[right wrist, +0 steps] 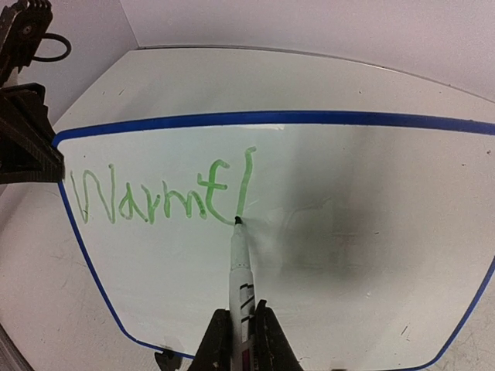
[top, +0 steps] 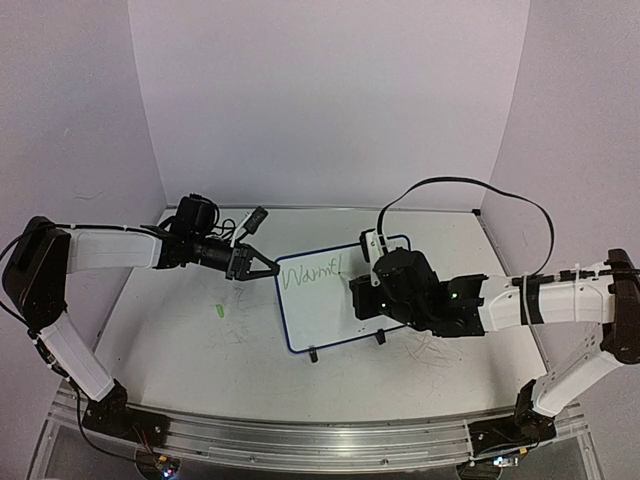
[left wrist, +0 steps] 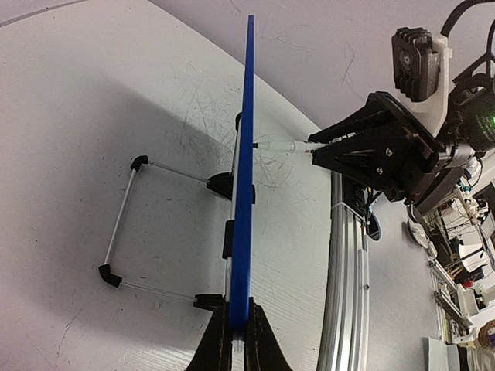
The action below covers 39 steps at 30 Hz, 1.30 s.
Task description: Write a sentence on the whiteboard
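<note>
The whiteboard (top: 325, 318) stands tilted on its feet mid-table, its blue rim (left wrist: 246, 154) edge-on in the left wrist view. My left gripper (top: 262, 268) (left wrist: 238, 340) is shut on the board's left rim. My right gripper (top: 362, 292) (right wrist: 241, 340) is shut on a white marker (right wrist: 241, 267), whose tip touches the whiteboard (right wrist: 363, 232). Of the sentence (right wrist: 155, 195) (top: 310, 270), green letters reading "Warmt" and one tall upright stroke show. The tip rests at the foot of that stroke. From the left wrist view the marker (left wrist: 278, 145) meets the board's face.
A small green cap (top: 219, 311) lies on the table left of the board. The board's wire stand (left wrist: 124, 224) juts out behind it. An aluminium rail (top: 300, 435) runs along the near edge. Walls close in at the back and both sides.
</note>
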Available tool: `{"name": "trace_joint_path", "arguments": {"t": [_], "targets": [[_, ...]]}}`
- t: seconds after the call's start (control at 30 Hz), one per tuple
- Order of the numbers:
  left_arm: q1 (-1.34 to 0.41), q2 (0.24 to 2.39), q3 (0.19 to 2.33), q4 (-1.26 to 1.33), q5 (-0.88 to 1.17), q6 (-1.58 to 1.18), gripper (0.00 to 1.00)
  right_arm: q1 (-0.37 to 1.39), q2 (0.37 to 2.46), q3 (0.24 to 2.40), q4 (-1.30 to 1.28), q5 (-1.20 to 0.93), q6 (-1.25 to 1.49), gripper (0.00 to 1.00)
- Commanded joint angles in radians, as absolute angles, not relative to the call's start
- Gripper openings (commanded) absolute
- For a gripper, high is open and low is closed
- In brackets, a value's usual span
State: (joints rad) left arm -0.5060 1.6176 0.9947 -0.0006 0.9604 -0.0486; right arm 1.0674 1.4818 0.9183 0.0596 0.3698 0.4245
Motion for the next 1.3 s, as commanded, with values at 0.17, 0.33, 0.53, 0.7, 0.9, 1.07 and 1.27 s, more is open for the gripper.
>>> {"name": "trace_joint_path", "arguments": {"t": [0.17, 0.33, 0.53, 0.7, 0.9, 1.07, 1.27], "targets": [[-0.535, 1.614, 1.025, -0.043, 0.976, -0.023, 0.00, 1.062, 1.485, 0.968, 0.100, 0.437, 0.396, 0.00], [-0.536, 1.613, 1.025, -0.043, 0.976, -0.021, 0.00, 1.055, 1.487, 0.974, 0.104, 0.456, 0.393, 0.00], [-0.535, 1.616, 1.026, -0.044, 0.975, -0.021, 0.00, 1.053, 1.482, 0.972, 0.101, 0.481, 0.399, 0.00], [-0.535, 1.618, 1.026, -0.044, 0.977, -0.021, 0.00, 1.053, 1.469, 0.964, 0.074, 0.489, 0.423, 0.00], [-0.535, 1.619, 1.027, -0.044, 0.976, -0.021, 0.00, 1.055, 1.463, 0.939, 0.045, 0.450, 0.459, 0.00], [-0.535, 1.621, 1.028, -0.044, 0.978, -0.021, 0.00, 1.055, 1.457, 0.916, 0.044, 0.428, 0.471, 0.00], [-0.536, 1.621, 1.028, -0.044, 0.978, -0.021, 0.00, 1.054, 1.458, 0.910, 0.043, 0.412, 0.474, 0.00]]}}
